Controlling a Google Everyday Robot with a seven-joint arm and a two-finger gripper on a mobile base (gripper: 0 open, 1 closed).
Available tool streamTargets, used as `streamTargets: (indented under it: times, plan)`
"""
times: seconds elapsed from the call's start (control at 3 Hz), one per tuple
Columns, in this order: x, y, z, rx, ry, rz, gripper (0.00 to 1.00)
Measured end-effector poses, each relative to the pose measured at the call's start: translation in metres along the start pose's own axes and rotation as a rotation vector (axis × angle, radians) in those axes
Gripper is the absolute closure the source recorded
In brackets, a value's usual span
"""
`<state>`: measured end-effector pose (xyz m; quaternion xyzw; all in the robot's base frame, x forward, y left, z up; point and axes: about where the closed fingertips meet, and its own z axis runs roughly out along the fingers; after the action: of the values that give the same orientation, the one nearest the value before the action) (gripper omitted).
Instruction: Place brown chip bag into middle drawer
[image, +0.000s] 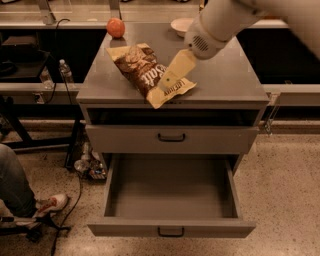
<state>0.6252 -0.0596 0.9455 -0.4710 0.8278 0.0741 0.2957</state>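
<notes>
The brown chip bag (138, 63) lies flat on the grey cabinet top (227, 75), slanting from back left to front right, with its cream end near the front edge. My gripper (173, 76), cream-coloured under a white wrist, reaches in from the upper right and is over the bag's near end, still well above it. The middle drawer (170, 226) is pulled fully open below, with nothing in it and its black handle at the front.
An orange fruit (115, 27) and a white bowl (180, 24) sit at the back of the cabinet top. A taller-fronted drawer (171, 138) above the open one is shut. A person's leg and shoe (50, 202), cables and a water bottle (64, 71) are at the left.
</notes>
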Motion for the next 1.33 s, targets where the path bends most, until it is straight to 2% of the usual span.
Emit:
streamTargets:
  times: [0.33,0.67,1.0,1.33]
  plan:
    - [-0.011,0.009,0.055,-0.012,0.028,-0.025,0.0]
    - [-0.023,0.008,0.101,-0.007,0.032,-0.036,0.0]
    - [-0.033,-0.005,0.133,0.012,0.019,-0.022,0.0]
    - [-0.037,-0.014,0.148,0.032,0.011,-0.005,0.18]
